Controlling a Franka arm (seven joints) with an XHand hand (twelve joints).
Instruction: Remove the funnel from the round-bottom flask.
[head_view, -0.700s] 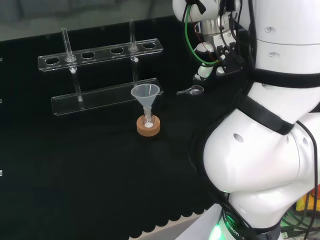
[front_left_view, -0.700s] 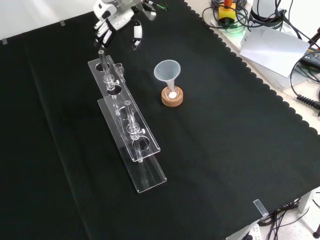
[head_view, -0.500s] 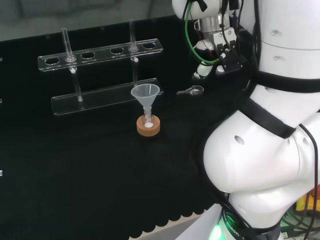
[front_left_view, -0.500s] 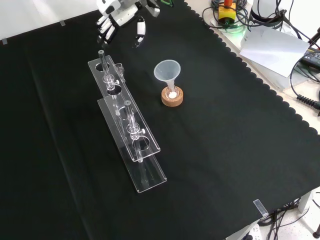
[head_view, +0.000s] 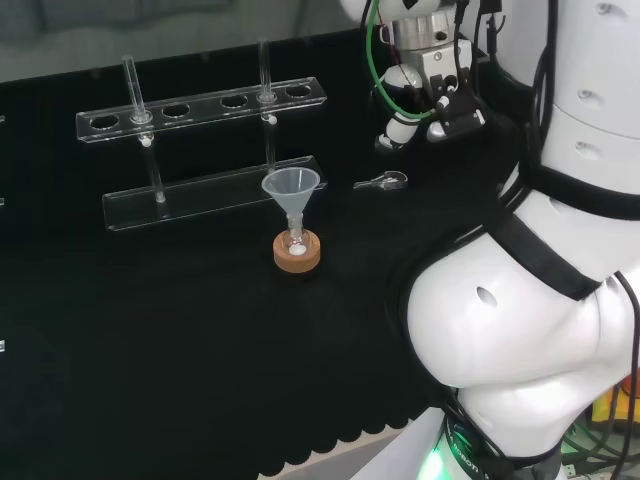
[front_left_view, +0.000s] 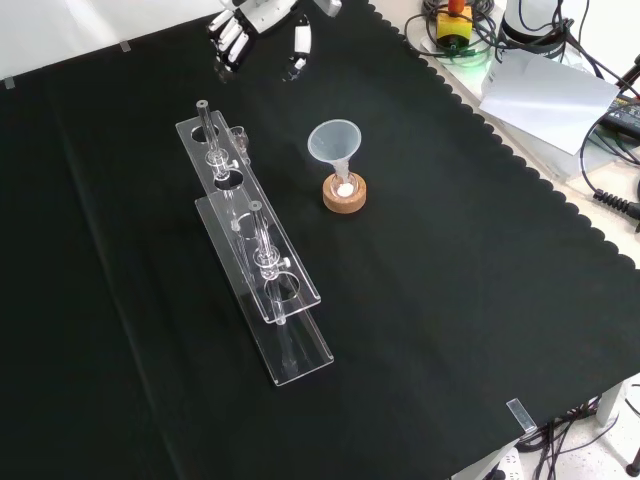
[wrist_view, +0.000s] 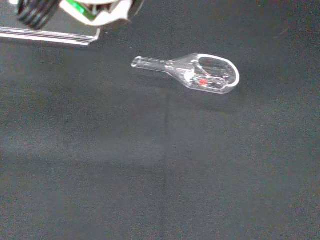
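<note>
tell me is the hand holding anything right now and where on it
Nothing is held. The hand hangs above the far edge of the cloth with relaxed, empty fingers, apart from the funnel, which sits in the flask on its cork stand.

You see a matt black cloth (front_left_view: 450, 300) over the surface, faintly creased. The funnel (head_view: 291, 187) looks like cloudy, smooth plastic, its stand (head_view: 297, 253) like rough tan cork. The rack (front_left_view: 262, 290) and scoop (wrist_view: 202, 75) are clear and glossy; the hand (front_left_view: 262, 18) is shiny black-and-white plastic.

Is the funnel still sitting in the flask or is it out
In. The funnel stands upright, stem down in the flask on its cork ring.
</note>
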